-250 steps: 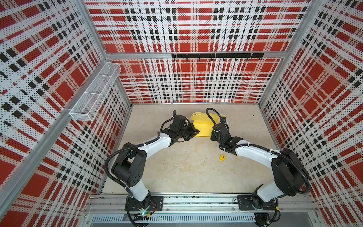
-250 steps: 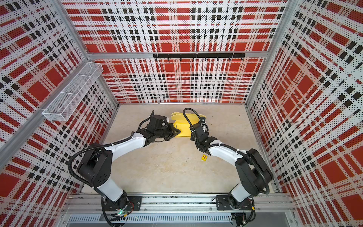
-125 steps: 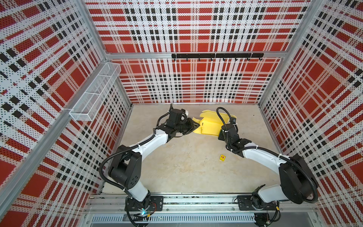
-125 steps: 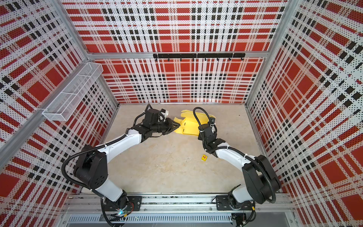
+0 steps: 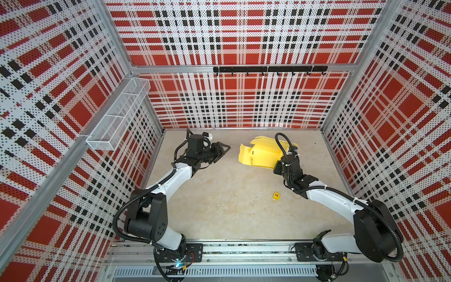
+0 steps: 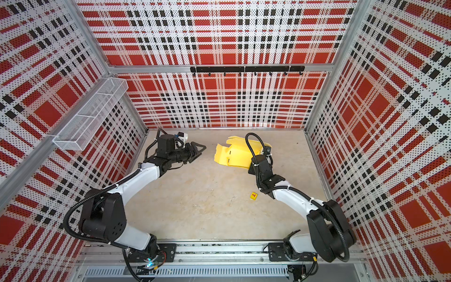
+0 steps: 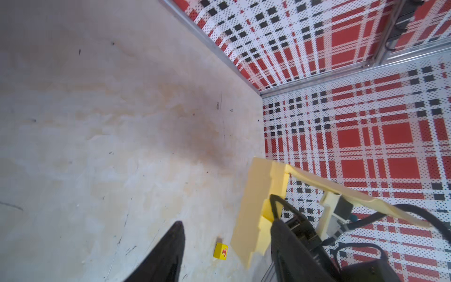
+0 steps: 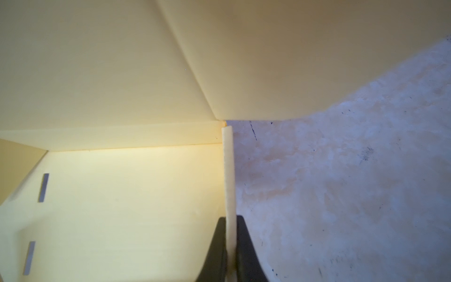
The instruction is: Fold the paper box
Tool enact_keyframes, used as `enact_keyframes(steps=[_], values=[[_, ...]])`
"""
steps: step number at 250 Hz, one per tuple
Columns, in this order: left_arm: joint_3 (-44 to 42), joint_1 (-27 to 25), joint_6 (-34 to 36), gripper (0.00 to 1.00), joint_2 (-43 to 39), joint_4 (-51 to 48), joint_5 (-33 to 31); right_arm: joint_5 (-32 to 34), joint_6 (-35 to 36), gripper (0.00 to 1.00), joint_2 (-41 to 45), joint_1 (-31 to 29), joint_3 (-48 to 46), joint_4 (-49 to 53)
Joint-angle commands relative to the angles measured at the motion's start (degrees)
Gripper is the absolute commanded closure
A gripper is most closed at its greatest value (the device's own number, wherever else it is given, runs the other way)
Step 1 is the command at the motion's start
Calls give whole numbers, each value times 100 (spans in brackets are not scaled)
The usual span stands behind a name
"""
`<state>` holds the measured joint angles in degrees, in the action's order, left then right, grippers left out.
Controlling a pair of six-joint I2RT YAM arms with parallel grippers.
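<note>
A second ago my left gripper was pinched shut on the left edge of the pale yellow die-cut cardboard paper box. Now I have let go and drawn back to the left. My fingers stand spread apart with nothing between them, and a strip of bare beige tabletop lies between their tips and the box. The box has moved slightly to the right in the upper middle of both top views, a little right of centre and near the back wall, but its left flap now hangs free and splayed.

My left arm rises from its base at the lower edge, the forearm slanting up and right, and the gripper lies level, pointing right at the box. My right arm bends in from the lower right, its wrist tucked under the box's lower right corner.

In the right wrist view my right gripper is clamped on a thin upright flap edge, holding the box tilted. I cannot tell whether its low edge touches the table. The small yellow cube with a red letter sits below the box, apart from it.
</note>
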<state>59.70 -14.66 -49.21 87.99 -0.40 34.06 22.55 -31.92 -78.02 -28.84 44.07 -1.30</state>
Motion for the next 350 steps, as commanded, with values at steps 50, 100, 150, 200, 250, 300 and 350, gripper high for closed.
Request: enact_keyframes(steps=[50, 100, 150, 200, 250, 300, 350], values=[[-486, -121, -580, 29, 112, 1677, 319, -280, 81, 100, 93, 19, 22, -472], [-495, -203, -634, 25, 240, 2122, 604, -360, 106, 100, -5, 19, 44, -521], [-585, -314, -611, 20, 357, 2430, 757, -456, 66, 100, -34, 19, 29, -617], [-522, -558, -661, 23, 430, 2721, 1004, -517, 54, 100, -41, 19, 23, -659], [-429, -712, -680, 31, 508, 2722, 1034, -644, -7, 100, -118, 11, 15, -722], [-433, -749, -651, 38, 544, 2721, 979, -641, -33, 100, -127, 2, -24, -761], [-419, -685, -666, 33, 402, 2721, 1056, -579, -25, 100, -95, 1, -58, -732]])
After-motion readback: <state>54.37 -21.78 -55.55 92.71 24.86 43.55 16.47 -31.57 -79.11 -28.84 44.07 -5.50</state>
